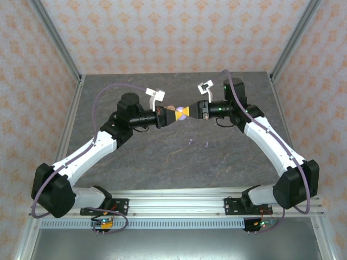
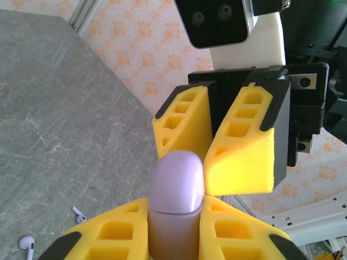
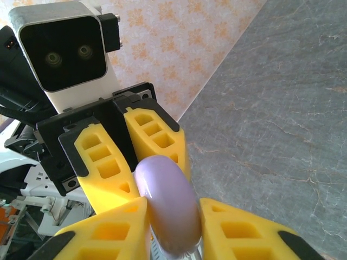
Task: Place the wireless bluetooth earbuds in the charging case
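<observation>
White arms (image 1: 87, 154), yellow pincer fingers (image 2: 238, 146)

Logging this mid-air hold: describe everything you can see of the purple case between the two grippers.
The purple case is a smooth, glossy lilac capsule, plastic by its look, with rounded ends and a faint seam across it. It hangs above the table, clear of it. The left gripper clamps one end between yellow fingers; the right gripper grips the other end.

light: bright, even, diffuse | shadows: faint, soft-edged on table (image 1: 162, 162) | glare: mild sheen on lilac case (image 2: 176, 179) | focus: sharp, far background slightly soft
</observation>
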Controlling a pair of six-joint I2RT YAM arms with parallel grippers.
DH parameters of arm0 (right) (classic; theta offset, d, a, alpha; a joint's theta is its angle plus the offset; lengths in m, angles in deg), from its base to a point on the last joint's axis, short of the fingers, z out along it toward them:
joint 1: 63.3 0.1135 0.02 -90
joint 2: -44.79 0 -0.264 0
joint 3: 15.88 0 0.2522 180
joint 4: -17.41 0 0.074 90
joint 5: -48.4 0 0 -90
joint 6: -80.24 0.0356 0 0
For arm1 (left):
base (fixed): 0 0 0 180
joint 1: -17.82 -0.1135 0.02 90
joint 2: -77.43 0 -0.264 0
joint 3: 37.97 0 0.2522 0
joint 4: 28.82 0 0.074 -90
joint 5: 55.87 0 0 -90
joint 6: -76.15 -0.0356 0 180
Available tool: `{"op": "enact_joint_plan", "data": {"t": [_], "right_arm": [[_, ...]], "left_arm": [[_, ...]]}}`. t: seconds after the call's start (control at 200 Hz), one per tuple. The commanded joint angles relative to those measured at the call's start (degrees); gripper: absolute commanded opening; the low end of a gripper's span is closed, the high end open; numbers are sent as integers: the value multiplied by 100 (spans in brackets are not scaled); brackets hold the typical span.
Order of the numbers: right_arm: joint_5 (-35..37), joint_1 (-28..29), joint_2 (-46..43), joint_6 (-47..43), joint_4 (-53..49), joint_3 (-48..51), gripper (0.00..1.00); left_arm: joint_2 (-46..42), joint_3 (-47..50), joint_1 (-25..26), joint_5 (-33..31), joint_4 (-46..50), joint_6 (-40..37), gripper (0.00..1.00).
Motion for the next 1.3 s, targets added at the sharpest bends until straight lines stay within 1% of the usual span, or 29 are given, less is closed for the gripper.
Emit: {"op": "enact_joint_plan", "data": {"t": [0.0,0.065,0.115,0.17,0.235,0.355,0.491,0.636,0.811,1.296], "right_arm": [[-70,47,14,-129,-28,-211,22],[-41,57,-23,-160,-75,-220,20],[-32,52,-52,-184,-95,-227,19],[-35,53,-63,-186,-113,-237,19],[-49,55,-70,-186,-131,-251,19],[-71,51,-62,-190,-170,-277,19],[-91,51,-63,-195,-174,-296,19],[-123,65,-56,-203,-186,-298,19],[-150,85,-55,-202,-199,-299,19],[-192,156,-83,-347,-408,-278,20]], "left_arm": [[-84,-82,47,78,-100,-191,23],[-86,-101,59,78,-9,-224,28],[-105,-102,61,61,70,-262,38],[-144,-80,62,61,127,-303,44],[-192,-42,65,37,202,-338,49],[-272,2,72,8,380,-454,52],[-263,-4,72,43,482,-517,52],[-209,2,89,113,379,-465,54],[-111,-67,132,157,346,-449,54],[-34,-148,150,122,446,-477,40]]}}
